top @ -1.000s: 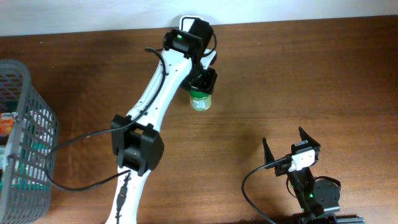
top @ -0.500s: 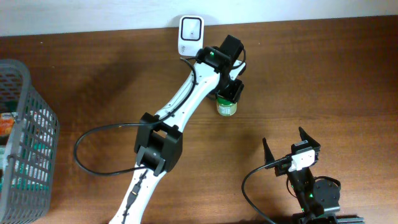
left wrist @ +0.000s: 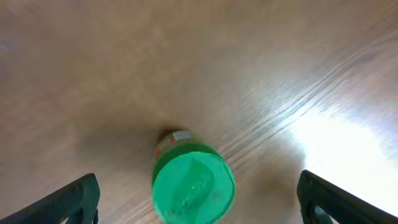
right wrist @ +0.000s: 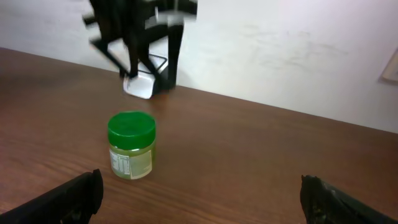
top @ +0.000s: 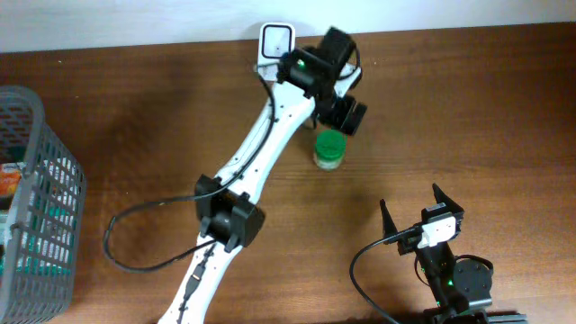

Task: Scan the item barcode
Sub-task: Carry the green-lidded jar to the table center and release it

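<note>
Brown wood table (top: 486, 99) runs back to a white wall, and the jar (top: 329, 149) stands upright on it near the far edge, a little toward me from the scanner (top: 275, 42) and touching nothing. It looks small, rigid and light, probably glass or hard plastic, so I'd expect smooth, slippery sides and a chance of tipping if nudged off-centre. The green lid (right wrist: 131, 125) is slightly wider than the body. I'd pinch across the body just under that lid, or across the lid itself, keeping the pads off the printed label (right wrist: 126, 163), since that is what the scanner has to read. My left gripper (top: 349, 115) hangs above the jar with its jaws spread wide and nothing in them; in the wrist view both fingertips sit well clear on either side. The right gripper (top: 410, 202) is parked near my side, also spread wide and empty. Open wood lies to the right of the jar and in front of it. The basket (top: 36, 180) is well apart at the left edge, and the wall behind the scanner leaves little room beyond it.
</note>
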